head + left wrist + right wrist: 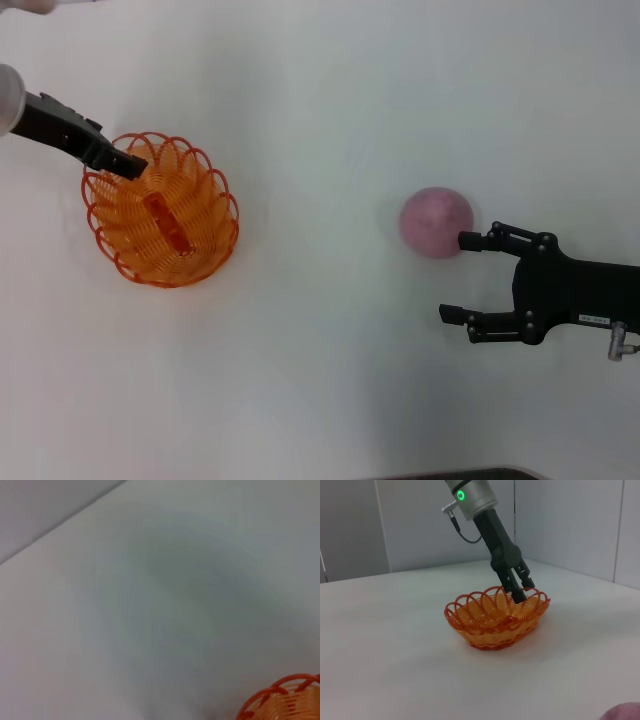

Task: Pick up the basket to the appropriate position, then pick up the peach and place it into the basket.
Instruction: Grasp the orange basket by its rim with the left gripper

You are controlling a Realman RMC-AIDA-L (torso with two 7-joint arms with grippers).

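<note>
Both right fingers (470, 240) flank nothing; peach (436, 222) beside.

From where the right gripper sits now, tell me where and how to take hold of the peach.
Grip the peach across its widest middle, coming in from the robot's right side, where the right gripper already sits open. It is a round ball with no stem or handle showing, so only opposite sides of the middle offer a hold. The gripper probably needs shifting first, so the peach sits centred between the fingers.

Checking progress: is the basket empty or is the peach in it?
Neither: the basket holds a long orange item, not the peach; the peach lies on the table, beside the open right gripper.
</note>
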